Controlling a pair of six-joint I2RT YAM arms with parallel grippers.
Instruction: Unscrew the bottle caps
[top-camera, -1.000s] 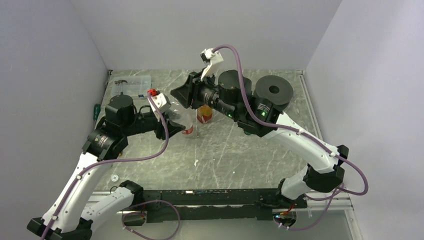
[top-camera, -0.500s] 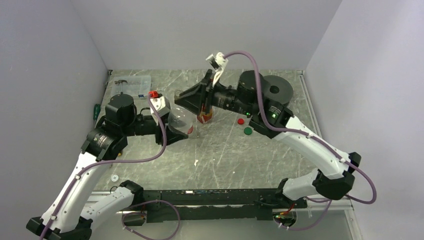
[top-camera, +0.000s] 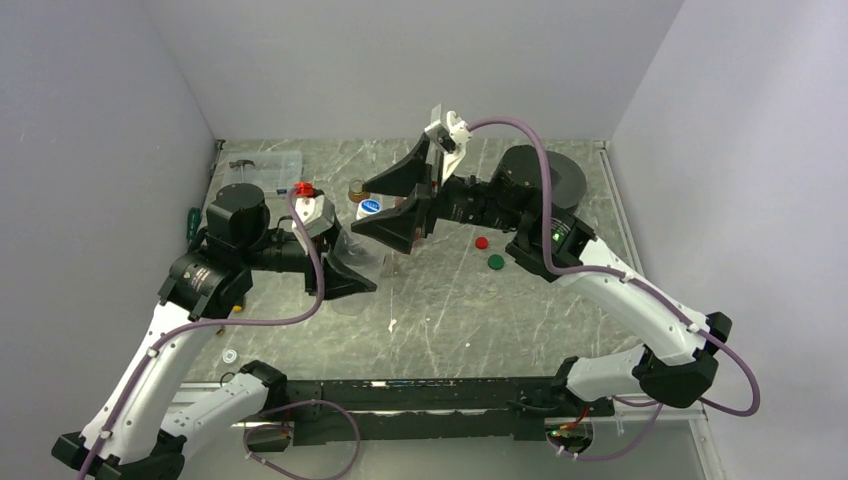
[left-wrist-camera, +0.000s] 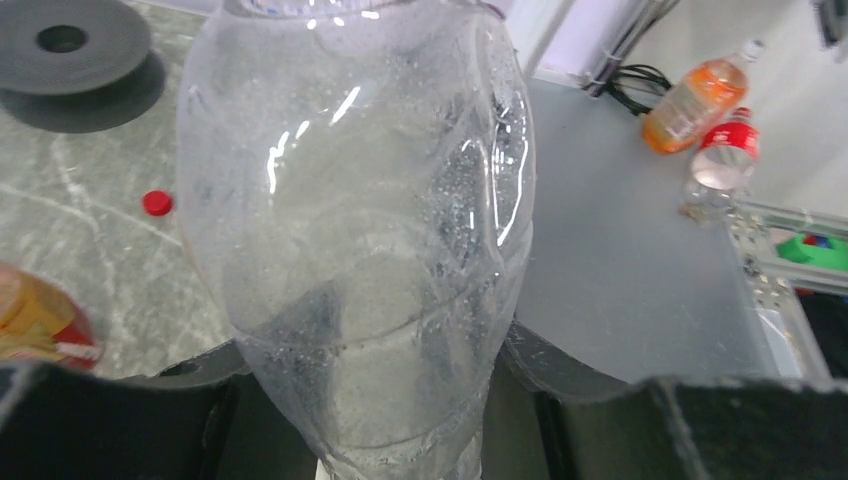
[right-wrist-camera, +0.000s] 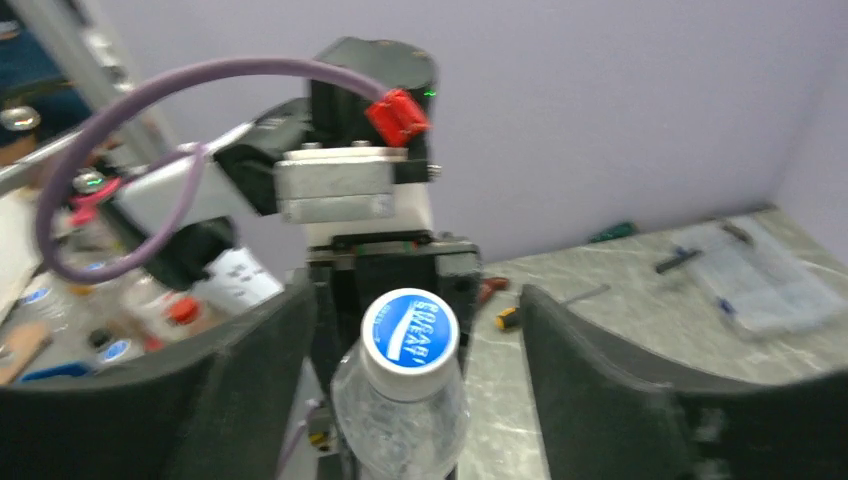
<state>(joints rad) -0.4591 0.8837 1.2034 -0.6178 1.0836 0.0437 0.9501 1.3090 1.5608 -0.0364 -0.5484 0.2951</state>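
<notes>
Two loose caps lie on the bench (top-camera: 450, 310), a red cap (top-camera: 481, 242) and a green cap (top-camera: 495, 262) just beside it, right of the frame's middle in the overhead view, so by my reading at least two bottles are already opened. The white cap (right-wrist-camera: 410, 330), printed in blue, is still on the plain bottle (left-wrist-camera: 360, 250), which makes this the one in hand. The left hand (top-camera: 340, 272) is closed on that bottle's lower body and holds it near the middle of the overhead view. The right hand (top-camera: 395, 204) is spread wide, one finger on either side of the cap and touching neither side of it. What remains is to close on the cap and twist it off. The bottle is clear, ribbed and thin-walled, misted with droplets inside and seemingly empty, so it would likely dent under a hard squeeze. An amber bottle (left-wrist-camera: 30, 318) shows at the lower left of the left wrist view; its top is out of sight.
</notes>
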